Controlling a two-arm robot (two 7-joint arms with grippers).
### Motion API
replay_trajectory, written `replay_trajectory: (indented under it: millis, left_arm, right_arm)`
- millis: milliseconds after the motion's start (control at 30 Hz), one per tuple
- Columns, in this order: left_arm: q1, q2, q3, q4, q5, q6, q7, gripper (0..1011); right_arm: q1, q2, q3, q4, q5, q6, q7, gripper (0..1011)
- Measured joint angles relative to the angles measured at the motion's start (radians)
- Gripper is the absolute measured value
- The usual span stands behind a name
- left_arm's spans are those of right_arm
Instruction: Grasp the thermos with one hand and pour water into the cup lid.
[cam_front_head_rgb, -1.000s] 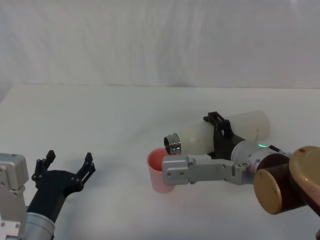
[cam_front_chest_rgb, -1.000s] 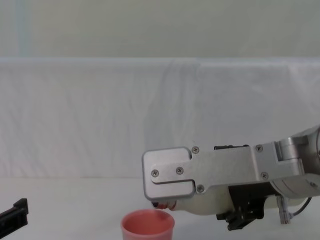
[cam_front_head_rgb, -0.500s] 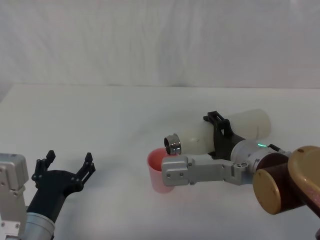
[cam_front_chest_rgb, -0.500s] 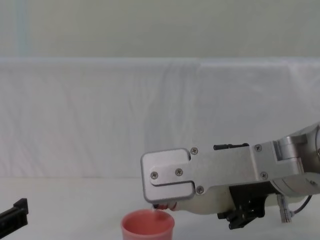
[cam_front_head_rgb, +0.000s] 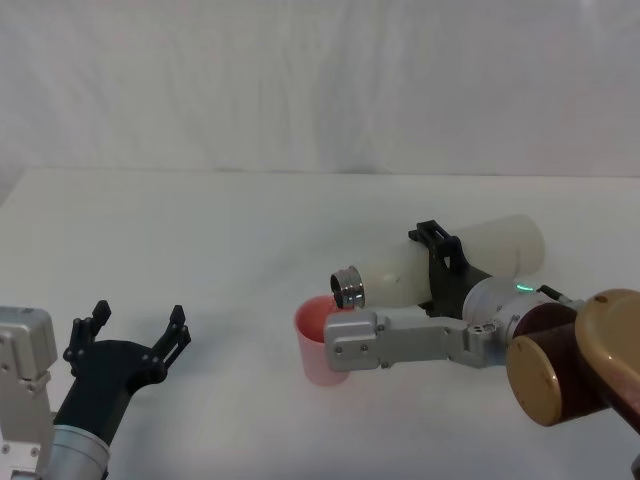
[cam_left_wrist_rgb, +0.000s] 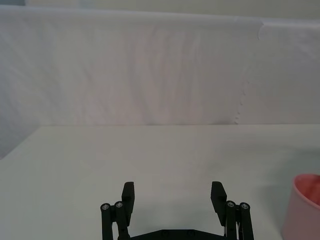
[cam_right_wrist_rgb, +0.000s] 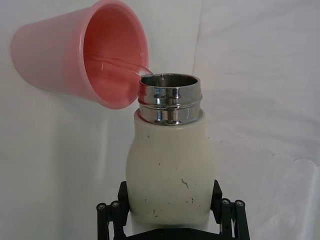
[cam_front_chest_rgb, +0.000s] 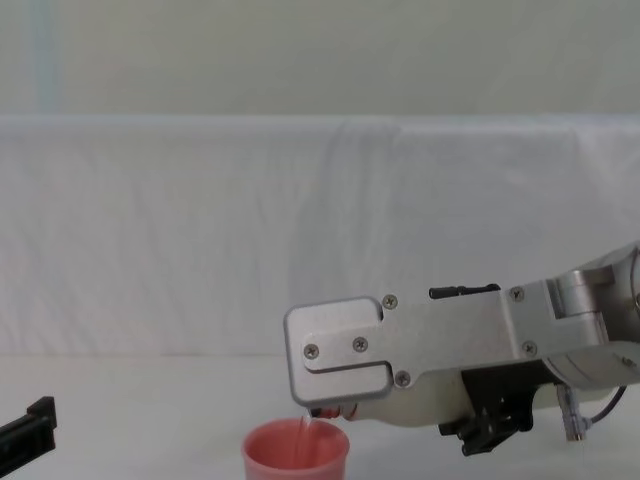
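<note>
- White cloth covers the table and hangs as a backdrop behind its far edge; the far half and the whole left side lie bare.
- Toward the near edge, right of centre, the right gripper has its fingers clamped around the body of the thermos, which is tipped nearly level with its steel neck pointing toward the table's left.
- A thin stream of water runs from the neck into the cup lid, standing upright just below the mouth.
- By the near left corner, the left gripper hovers with fingers spread wide and nothing between them, well apart from the cup lid.
</note>
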Motion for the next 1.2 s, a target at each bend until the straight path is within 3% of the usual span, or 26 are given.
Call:
replay_trajectory:
  millis: [1200]
  left_arm:
    - [0.000, 0.000, 0.000, 0.000, 0.000, 0.000, 0.000, 1001]
  right_arm:
    - [0.022, -0.007, -0.013, 0.017, -0.019, -0.004, 0.015, 960]
